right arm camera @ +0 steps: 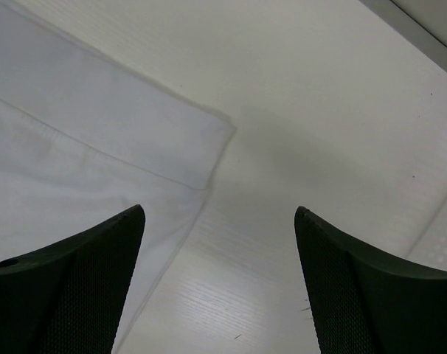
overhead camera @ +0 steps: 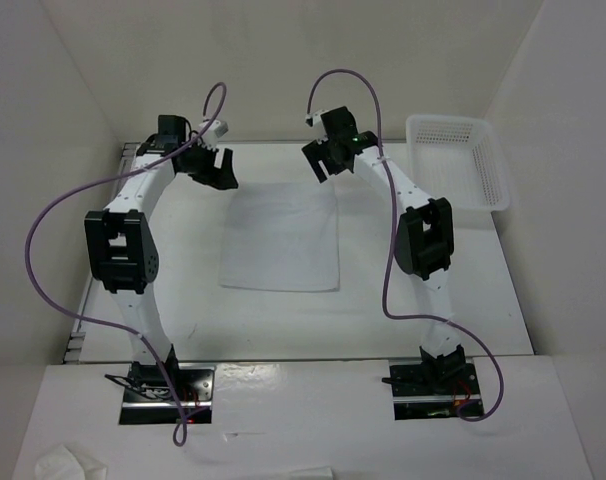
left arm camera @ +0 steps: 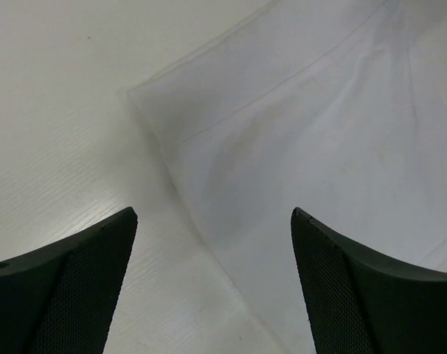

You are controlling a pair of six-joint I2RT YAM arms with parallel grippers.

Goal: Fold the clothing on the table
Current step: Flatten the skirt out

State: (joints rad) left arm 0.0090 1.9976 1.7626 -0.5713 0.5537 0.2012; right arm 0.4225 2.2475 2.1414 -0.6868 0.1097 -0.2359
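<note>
The clothing [overhead camera: 281, 238] lies flat in the middle of the table [overhead camera: 193, 310], a plain white rectangle with hemmed edges. My left gripper [overhead camera: 220, 167] hovers over its far left corner with the jaws open and nothing between them. That corner [left arm camera: 146, 96] shows ahead of the open gripper [left arm camera: 215, 217] in the left wrist view, and the black fingers [left arm camera: 76, 284] straddle the cloth's left edge. My right gripper [overhead camera: 320, 160] hangs over the far right corner, also open and empty. In the right wrist view the corner [right arm camera: 220, 129] lies ahead of the gripper [right arm camera: 220, 214].
A white mesh basket [overhead camera: 458, 160] stands at the back right of the table. White walls close in the table at the back and both sides. A small crumpled white wad [overhead camera: 68, 462] lies on the near ledge by the left arm's base.
</note>
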